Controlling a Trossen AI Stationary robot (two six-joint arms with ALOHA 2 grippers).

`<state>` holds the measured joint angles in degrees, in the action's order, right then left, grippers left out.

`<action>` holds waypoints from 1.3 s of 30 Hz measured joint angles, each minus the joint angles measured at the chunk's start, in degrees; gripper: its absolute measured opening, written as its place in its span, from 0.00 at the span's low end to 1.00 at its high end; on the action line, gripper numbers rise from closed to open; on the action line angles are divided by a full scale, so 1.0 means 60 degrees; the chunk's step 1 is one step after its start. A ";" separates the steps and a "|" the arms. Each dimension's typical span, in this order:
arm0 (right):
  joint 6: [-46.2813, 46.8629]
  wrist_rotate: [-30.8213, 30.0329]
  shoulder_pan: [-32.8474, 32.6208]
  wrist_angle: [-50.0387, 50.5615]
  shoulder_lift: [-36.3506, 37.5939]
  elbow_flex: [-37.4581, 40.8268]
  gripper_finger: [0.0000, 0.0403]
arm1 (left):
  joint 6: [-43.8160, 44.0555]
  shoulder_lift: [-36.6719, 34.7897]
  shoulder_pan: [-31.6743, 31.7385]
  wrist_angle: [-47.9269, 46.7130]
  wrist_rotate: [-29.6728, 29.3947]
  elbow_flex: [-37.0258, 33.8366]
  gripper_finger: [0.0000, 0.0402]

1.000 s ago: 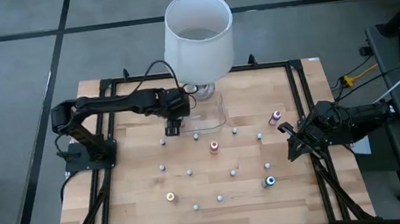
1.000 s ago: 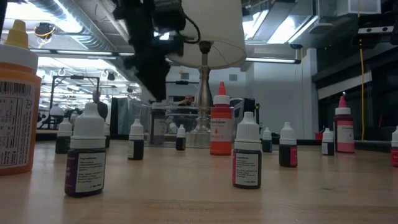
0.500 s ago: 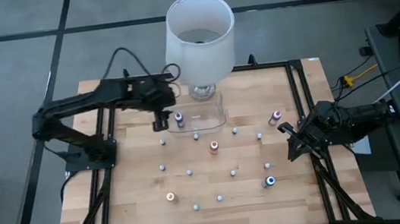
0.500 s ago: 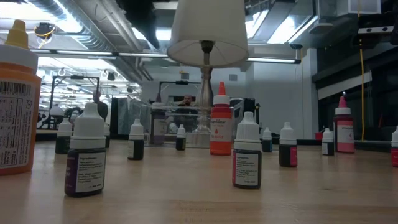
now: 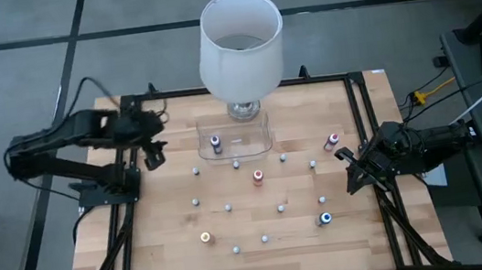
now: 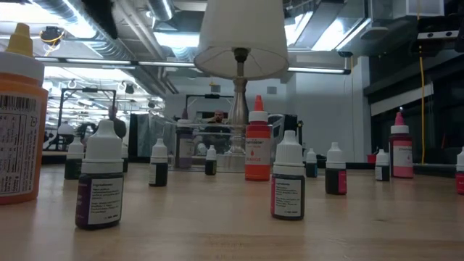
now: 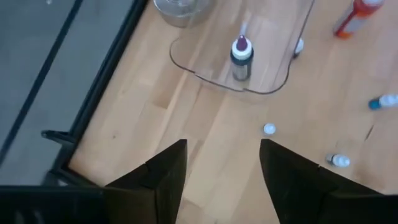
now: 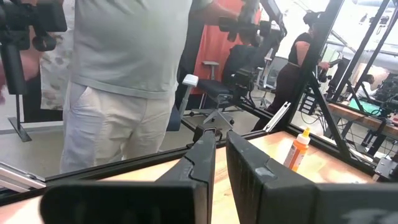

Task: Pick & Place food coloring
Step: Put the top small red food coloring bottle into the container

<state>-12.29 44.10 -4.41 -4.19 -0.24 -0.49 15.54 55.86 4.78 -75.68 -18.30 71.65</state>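
From above, the left gripper [image 5: 155, 155] hangs empty at the left edge of the table [image 5: 173, 254], jaws spread, beside the clear tray [image 5: 261, 144] that sits in front of the white lamp [image 5: 240, 43]. One purple-capped bottle [image 5: 215, 142] stands upright in the tray. The rest of the food coloring [image 5: 259, 208] is scattered upright over the wood: a red-capped bottle [image 5: 258, 176] near the middle, an orange-capped one [image 5: 206, 237] toward the front left, a blue-capped one [image 5: 326, 218] front right, a pink-capped one [image 5: 333, 140] by the right side, and small whitish caps between them. The right gripper [image 5: 353, 179] waits at the right edge, fingers pressed together.

At table height, the left gripper just shows at the top left. Bottles stand in loose rows, a big orange bottle [image 6: 18, 116] close at the left, a dark bottle with a white cap [image 6: 100, 177] next to it, and a tall red one [image 6: 257, 141] before the lamp's stem.

From the left wrist, the spread fingers [image 7: 165, 177] frame bare wood, with the tray [image 7: 205, 70] and its purple-capped bottle [image 7: 241, 57] ahead and a small white cap [image 7: 268, 129] nearer.

From the right wrist, the closed fingers [image 8: 205, 163] point past the table's edge at a person standing in the room.

The step in hand looks like going for the next bottle. The nearest whitish cap just outside the tray seems the easy choice. Come straight down over it with the jaws wide, straddle the cap evenly, and close low on the body so it does not tip or knock a neighbour.
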 joint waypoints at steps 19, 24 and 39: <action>0.0250 -0.0235 0.0001 -0.0042 0.0002 0.0004 0.11 | 0.2839 -0.3145 -0.1544 0.6236 0.1087 -0.7455 0.48; 0.0251 -0.0237 -0.0001 -0.0028 0.0002 0.0004 0.11 | 0.2989 -0.2755 -0.1676 0.7373 0.0654 -0.8238 0.48; 0.0251 -0.0251 0.0000 -0.0020 0.0002 0.0004 0.11 | 0.2104 -0.0138 -0.1658 1.0117 0.0565 -0.8773 0.58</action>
<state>-10.79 42.59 -4.41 -4.32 -0.23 -0.47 28.17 55.03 -5.17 -14.98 -14.91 19.00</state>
